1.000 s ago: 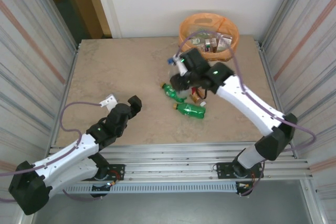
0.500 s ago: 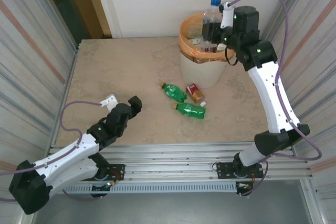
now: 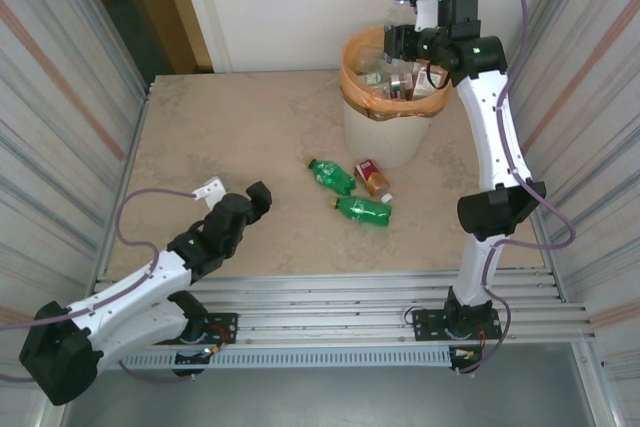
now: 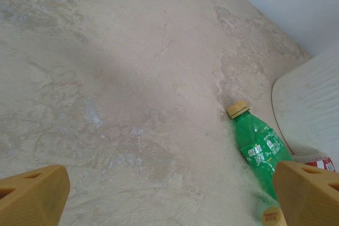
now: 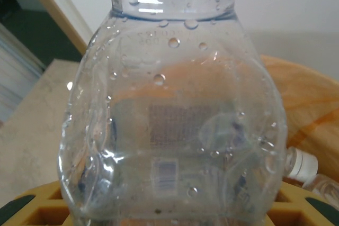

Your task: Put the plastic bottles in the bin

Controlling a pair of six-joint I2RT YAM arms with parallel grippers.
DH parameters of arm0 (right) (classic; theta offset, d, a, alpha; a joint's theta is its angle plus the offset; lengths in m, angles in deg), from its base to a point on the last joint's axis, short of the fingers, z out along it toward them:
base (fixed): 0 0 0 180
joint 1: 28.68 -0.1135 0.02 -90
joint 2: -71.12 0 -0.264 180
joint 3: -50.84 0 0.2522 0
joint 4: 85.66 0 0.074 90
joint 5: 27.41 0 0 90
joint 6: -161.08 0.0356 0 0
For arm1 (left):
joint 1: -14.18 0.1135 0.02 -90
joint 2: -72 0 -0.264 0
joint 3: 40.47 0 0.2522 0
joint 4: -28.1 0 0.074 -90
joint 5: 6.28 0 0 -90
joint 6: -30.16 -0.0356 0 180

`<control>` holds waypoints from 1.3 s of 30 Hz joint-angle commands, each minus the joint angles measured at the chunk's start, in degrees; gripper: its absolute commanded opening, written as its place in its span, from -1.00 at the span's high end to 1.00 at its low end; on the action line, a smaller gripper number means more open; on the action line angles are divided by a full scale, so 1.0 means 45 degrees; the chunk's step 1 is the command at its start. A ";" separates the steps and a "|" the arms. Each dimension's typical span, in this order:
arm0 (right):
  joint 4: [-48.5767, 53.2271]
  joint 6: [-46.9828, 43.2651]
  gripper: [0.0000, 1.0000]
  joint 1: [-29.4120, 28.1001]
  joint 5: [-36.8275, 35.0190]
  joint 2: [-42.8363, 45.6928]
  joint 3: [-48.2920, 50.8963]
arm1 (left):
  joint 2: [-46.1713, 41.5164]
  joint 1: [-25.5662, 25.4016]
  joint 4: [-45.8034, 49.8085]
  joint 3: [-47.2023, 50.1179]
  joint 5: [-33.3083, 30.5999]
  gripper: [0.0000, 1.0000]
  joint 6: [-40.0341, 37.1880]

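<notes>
Clear bottle (image 3: 397, 19), blue cap: a second ago it was lower down, held above the others, now it hangs upright over the bin (image 3: 349, 75). The right gripper (image 3: 402, 45) is clenched on its lower body, and my wrist view confirms the grasp. I judge release comes next. Two green bottles (image 3: 330, 175) and one brown bottle (image 3: 372, 178) wait on the table (image 3: 230, 127). The left gripper (image 3: 258, 197) is spread wide, unmoved, low.

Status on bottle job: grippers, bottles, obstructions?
Right gripper shut on clear bottle, over bin. Left gripper open, low over table. Green bottle, second green bottle, brown bottle lie on table. No obstruction seen.
</notes>
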 commanded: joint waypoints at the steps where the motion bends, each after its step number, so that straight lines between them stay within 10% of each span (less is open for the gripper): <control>1: 0.1075 -0.1390 0.72 0.0008 0.0151 -0.0165 -0.0487 | 0.0070 0.0116 -0.0154 -0.0343 0.0005 -0.97 -0.0281; 14: 0.2963 -0.3609 0.42 -0.0100 -0.0522 -0.0778 -0.0467 | 0.0405 0.0160 -0.0225 -0.0540 0.0184 -0.97 -0.0301; 26: 0.3086 -0.4103 -0.53 -0.0519 -0.0284 -0.0589 -0.0467 | 0.0629 0.0179 -0.0204 -0.0780 0.0317 -0.97 -0.0365; 39: 0.2562 -0.3434 -0.43 -0.0633 -0.0146 -0.0011 -0.0278 | 0.0581 0.0164 -0.0204 -0.0755 0.0515 -0.97 -0.0352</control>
